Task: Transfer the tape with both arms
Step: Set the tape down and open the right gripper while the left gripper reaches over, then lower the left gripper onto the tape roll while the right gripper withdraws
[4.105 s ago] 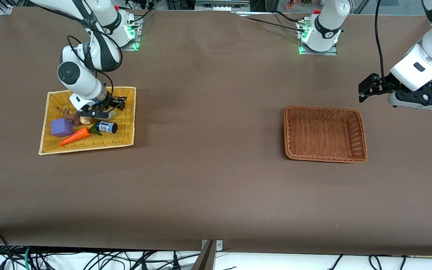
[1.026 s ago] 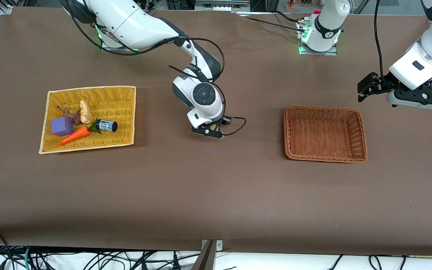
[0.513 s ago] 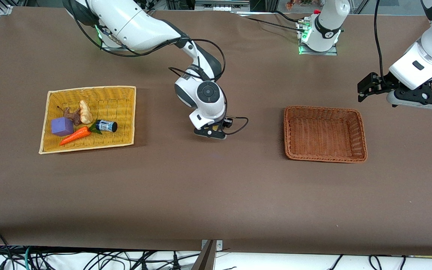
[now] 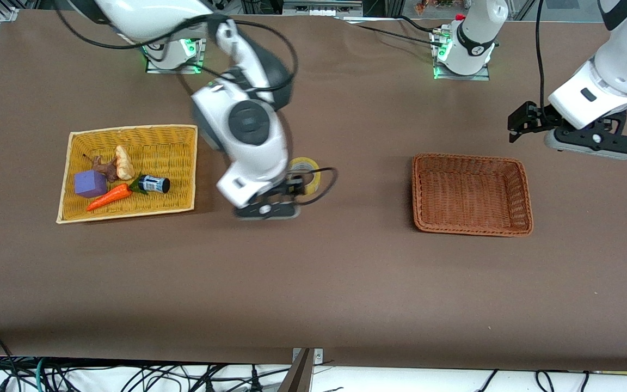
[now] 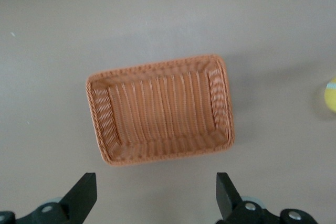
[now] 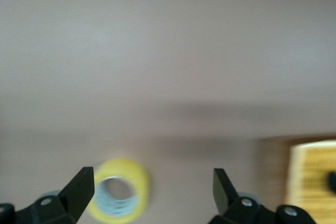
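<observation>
Reading the tape as flat on the table between the yellow basket and brown basket. My right gripper hangs over the table beside it, fingers spread, empty. Left gripper waits open above the brown basket's end.

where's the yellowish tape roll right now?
The yellowish ring-shaped tape roll lies on the bare brown table, between the yellow wicker tray and the brown wicker basket, partly hidden by the open right gripper above it.
</observation>
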Motion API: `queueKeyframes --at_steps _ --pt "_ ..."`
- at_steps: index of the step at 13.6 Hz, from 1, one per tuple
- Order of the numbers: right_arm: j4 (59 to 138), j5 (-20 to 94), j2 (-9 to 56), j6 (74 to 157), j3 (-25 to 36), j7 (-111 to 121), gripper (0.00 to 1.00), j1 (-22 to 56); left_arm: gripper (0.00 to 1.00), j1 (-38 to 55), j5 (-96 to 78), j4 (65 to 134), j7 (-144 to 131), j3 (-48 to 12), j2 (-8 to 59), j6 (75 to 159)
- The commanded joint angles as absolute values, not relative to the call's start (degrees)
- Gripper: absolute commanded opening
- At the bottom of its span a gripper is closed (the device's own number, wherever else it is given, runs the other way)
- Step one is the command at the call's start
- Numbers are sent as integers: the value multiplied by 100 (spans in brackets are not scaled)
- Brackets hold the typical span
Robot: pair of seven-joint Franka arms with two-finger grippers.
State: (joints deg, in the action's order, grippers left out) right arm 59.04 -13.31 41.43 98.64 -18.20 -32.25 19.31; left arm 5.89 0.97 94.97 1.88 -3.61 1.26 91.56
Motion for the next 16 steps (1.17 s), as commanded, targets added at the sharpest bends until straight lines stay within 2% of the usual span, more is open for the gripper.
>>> queueKeyframes --at_steps 1,3,4,6,8,9,11,13,16 --pt "5976 -1143 3886 9589 -1872 -2236 100 1093 100 668 -44 9430 325 -666 483 8956" --pt "6195 -1160 3544 9536 -1794 -1594 100 609 100 703 -44 9413 185 -1149 885 8991" --pt "6788 -1151 3098 9649 -1393 -1347 100 415 100 712 -44 9387 -85 -1378 1192 9200" --pt "7975 -593 2097 10463 -566 -1073 100 361 100 755 -35 9396 -814 -1695 1728 10007" --pt "8847 -116 1103 10783 93 -1107 100 343 100 1027 -44 9387 -1342 -1731 2213 10710" --pt "9033 147 794 10828 392 -1073 100 343 100 1228 -79 9387 -1641 -1731 2389 11001" --pt "9254 264 239 10417 466 -1055 100 186 100 1633 -499 9204 -2107 -1723 2819 11529" --pt "9237 124 97 10153 466 -976 100 62 100 2045 -615 8983 -2634 -1723 3145 11872" --pt "9237 -202 -35 9705 466 -204 100 9 100 2574 -563 9044 -3418 -1714 3566 12750"
